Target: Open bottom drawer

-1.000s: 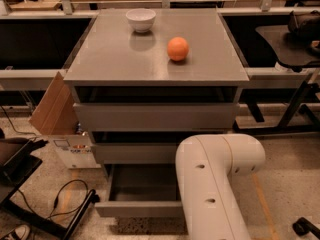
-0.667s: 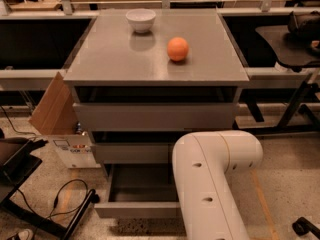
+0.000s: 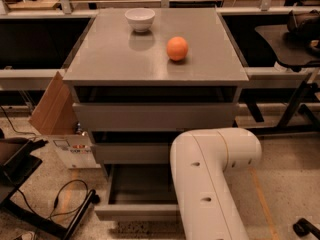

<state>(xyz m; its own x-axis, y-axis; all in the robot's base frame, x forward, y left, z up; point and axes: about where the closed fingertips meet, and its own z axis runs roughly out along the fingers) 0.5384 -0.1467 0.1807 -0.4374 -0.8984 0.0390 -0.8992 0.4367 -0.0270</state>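
The grey cabinet has three drawers. The bottom drawer is pulled out, and its shallow grey box interior shows and looks empty. Its flat front runs along the bottom of the view. The two upper drawer fronts stand slightly out. My white arm rises from the bottom edge and bends across the right half of the bottom drawer. My gripper is hidden behind the arm and does not show.
A white bowl and an orange sit on the cabinet top. A cardboard box leans at the cabinet's left. Cables and a black stand lie on the floor at left. Dark tables stand on both sides.
My arm has shifted slightly to the left over the bottom drawer. The drawer stays pulled out.
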